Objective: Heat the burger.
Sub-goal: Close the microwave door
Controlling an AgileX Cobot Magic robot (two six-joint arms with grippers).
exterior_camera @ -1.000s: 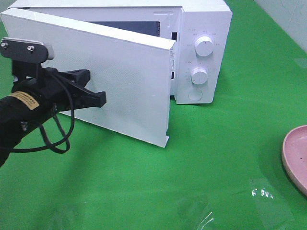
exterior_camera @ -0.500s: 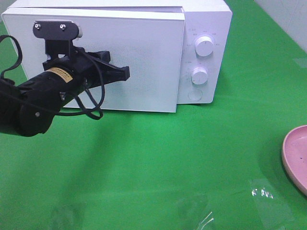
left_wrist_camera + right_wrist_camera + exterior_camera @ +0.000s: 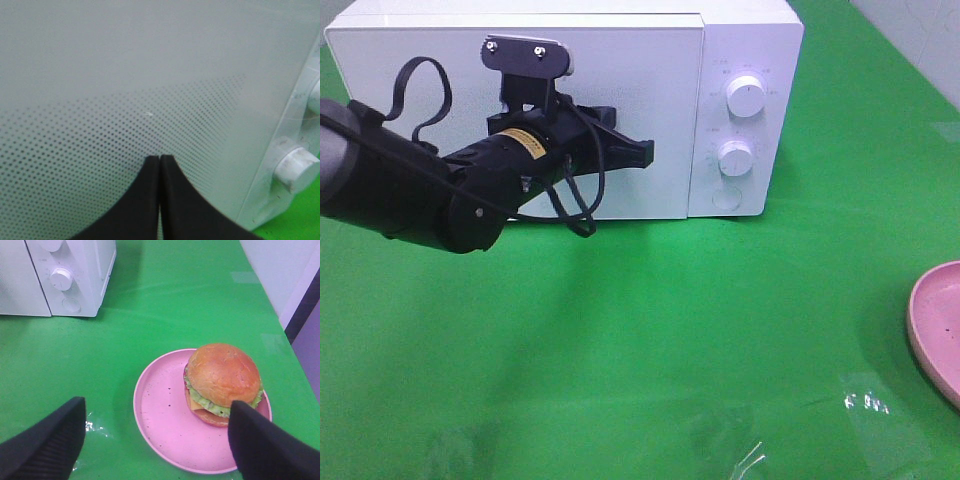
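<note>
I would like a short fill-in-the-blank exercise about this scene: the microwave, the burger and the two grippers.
1. The microwave door is ____.
2. The burger sits on a ____ plate.
3. The left gripper has its fingers pressed together in front of the microwave ____.
4. The right gripper hangs over the plate with its jaws ____.

Missing words: closed; pink; door; open
</note>
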